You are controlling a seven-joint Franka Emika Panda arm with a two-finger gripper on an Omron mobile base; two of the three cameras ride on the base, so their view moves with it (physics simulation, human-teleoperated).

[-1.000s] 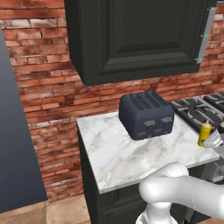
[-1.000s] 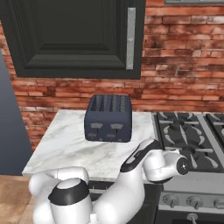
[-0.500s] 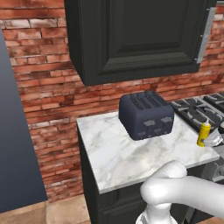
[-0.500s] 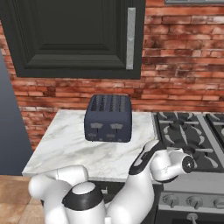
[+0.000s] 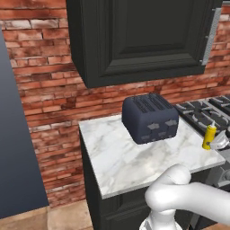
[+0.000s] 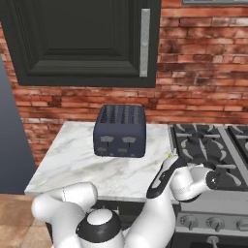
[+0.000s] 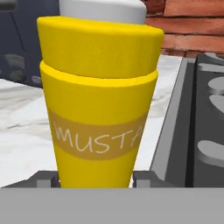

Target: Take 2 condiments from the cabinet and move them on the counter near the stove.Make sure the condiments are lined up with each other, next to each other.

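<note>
One yellow bottle (image 5: 209, 136) is seen upright at the table's (image 5: 134, 161) stove-side edge. From the right, it hides behind the arm beside the stove (image 6: 213, 140). Close up, the tool (image 7: 94, 180) is seen clamped on it; release seems next, then fetching the second condiment.

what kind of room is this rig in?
A kitchen, rendered rather than real. A dark blue-grey slotted toaster sits on a white marble counter beside a black gas cooktop with cast-iron grates, under a black panelled wall cabinet on red brick.
</note>
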